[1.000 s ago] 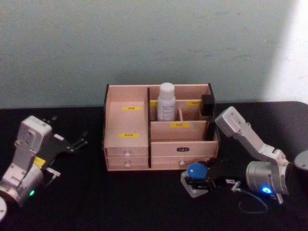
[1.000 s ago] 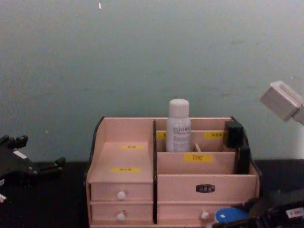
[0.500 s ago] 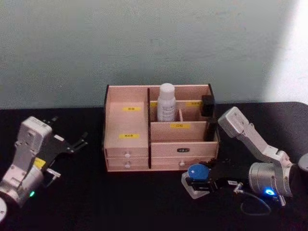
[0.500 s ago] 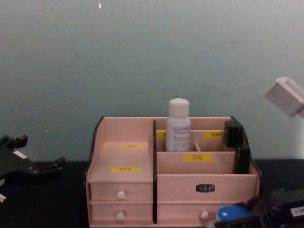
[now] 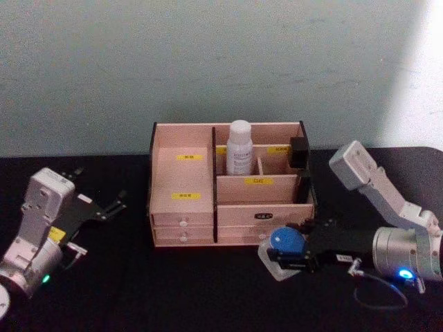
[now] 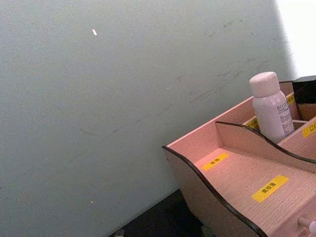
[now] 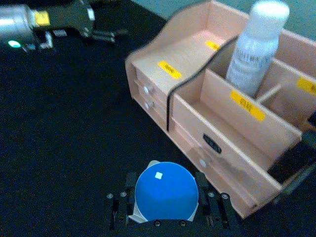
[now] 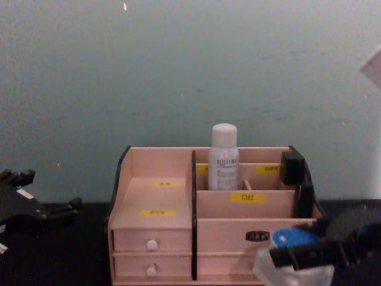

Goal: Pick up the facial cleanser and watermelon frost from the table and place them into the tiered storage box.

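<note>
My right gripper [image 5: 294,254] is shut on a blue-lidded container [image 5: 285,242] with a clear pale body. I cannot tell whether it is the facial cleanser or the watermelon frost. It hangs just in front of the tiered storage box [image 5: 181,207], level with the right drawers [image 8: 256,236]. From the right wrist the blue lid [image 7: 166,190] sits between the fingers [image 7: 129,197], short of the box [image 7: 197,98]. A white labelled bottle [image 5: 239,147] stands upright in a back compartment [image 8: 224,158]. My left gripper [image 5: 104,206] rests open at the far left.
A black object [image 5: 298,152] sits in the box's back right corner [image 8: 292,167]. The box's left stepped shelves [image 6: 237,168] hold nothing. The black tabletop [image 5: 173,290] spreads in front, and a pale green wall stands close behind the box.
My right gripper has lifted the blue-lidded container off the table, up in front of the lower right drawers. The right arm's elbow swung outward. The left arm stayed put.
</note>
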Controlling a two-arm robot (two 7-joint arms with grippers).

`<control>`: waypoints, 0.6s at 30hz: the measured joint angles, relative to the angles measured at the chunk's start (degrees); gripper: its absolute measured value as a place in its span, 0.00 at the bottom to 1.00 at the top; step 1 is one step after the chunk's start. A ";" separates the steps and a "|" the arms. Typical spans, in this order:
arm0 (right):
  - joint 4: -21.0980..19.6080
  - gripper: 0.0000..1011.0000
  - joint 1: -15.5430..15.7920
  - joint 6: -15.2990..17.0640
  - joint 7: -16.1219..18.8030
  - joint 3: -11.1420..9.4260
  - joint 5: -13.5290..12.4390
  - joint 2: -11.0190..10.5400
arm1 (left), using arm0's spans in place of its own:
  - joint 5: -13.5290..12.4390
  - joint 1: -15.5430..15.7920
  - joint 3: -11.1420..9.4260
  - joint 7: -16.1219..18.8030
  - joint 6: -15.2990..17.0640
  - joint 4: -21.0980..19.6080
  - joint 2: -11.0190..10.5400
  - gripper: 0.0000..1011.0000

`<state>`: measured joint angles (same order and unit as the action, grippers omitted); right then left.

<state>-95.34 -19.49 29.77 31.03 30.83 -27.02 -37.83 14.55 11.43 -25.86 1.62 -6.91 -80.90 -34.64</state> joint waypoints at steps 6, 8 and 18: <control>-0.77 0.71 -2.58 -0.37 -0.20 0.14 -1.06 0.87 | 0.00 0.00 0.00 0.00 0.00 0.00 0.00 0.99; -0.35 0.71 -3.40 -0.45 -0.29 0.40 -1.12 1.31 | 0.00 0.00 0.00 0.00 0.00 0.00 0.00 0.99; 4.62 0.71 -9.90 -0.99 -0.55 3.06 -1.11 5.92 | 0.00 0.00 0.00 0.00 0.00 0.00 0.00 0.99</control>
<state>-90.72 -29.39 28.77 30.48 33.89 -28.13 -31.91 14.55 11.43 -25.86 1.62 -6.91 -80.90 -34.65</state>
